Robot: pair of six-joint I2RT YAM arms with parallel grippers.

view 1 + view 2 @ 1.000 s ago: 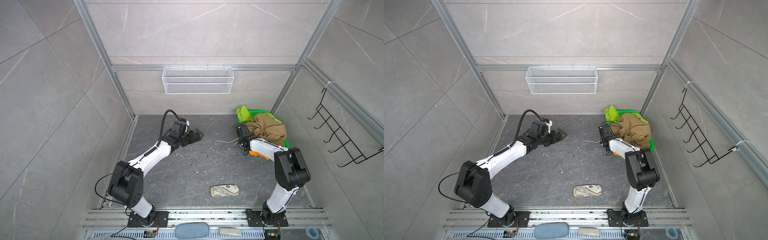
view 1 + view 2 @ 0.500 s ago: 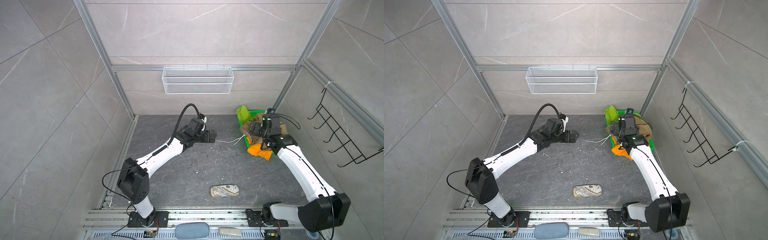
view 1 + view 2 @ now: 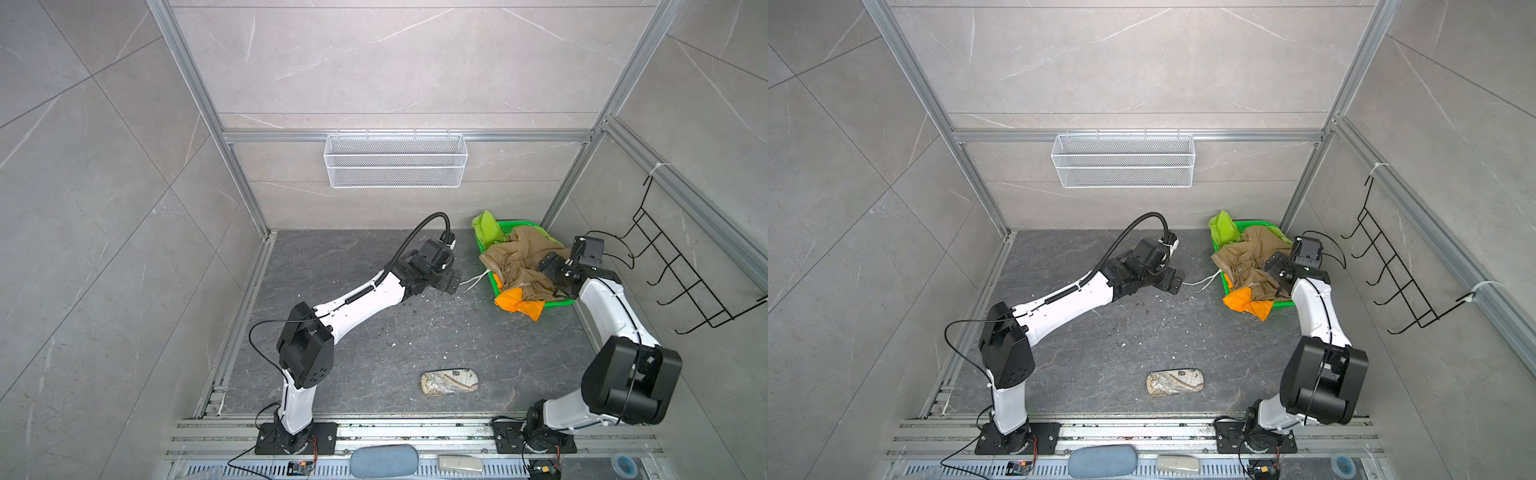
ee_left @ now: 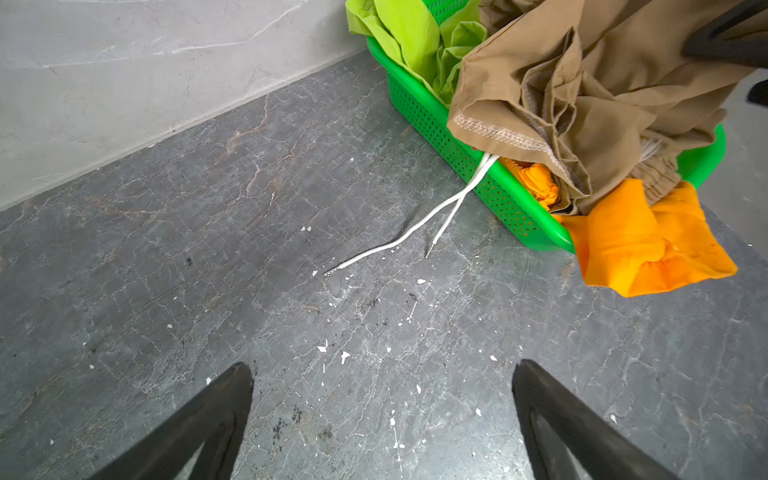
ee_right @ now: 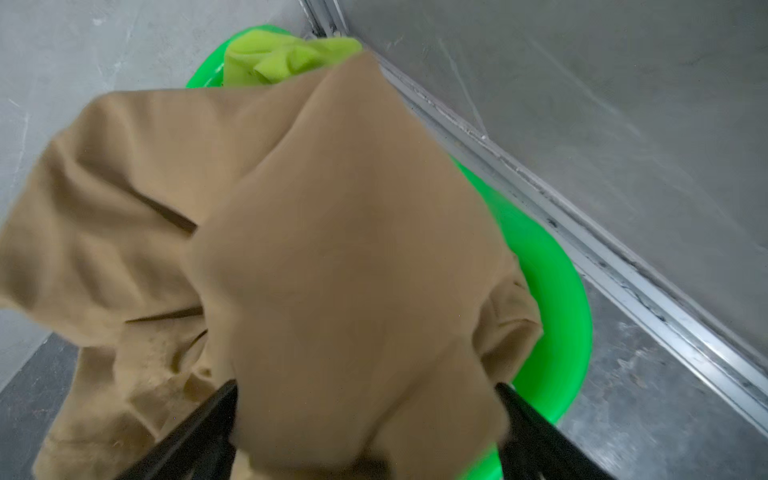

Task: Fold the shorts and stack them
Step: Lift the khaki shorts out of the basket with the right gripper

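My right fingers [image 5: 212, 415] stand wide apart astride a hump of the tan shorts [image 3: 519, 257], which are heaped atop the green basket [image 4: 511, 208] and too crumpled to read a long axis. My left fingers [image 4: 228, 395], open and empty, hover beside the basket, farther off, with a white drawstring [image 4: 415, 232] trailing toward them. Lime shorts [image 4: 407, 37] and orange shorts [image 4: 644, 245] crowd beneath and will likely snag.

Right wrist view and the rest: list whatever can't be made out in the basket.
- Right end effector: right wrist view, blurred tan shorts bulge between its fingers; grip unclear.
- Orange shorts: both top views, mostly buried under the tan shorts.
- Lime green shorts: only two parts show past the tan shorts.
- Green basket: inside hidden by cloth.
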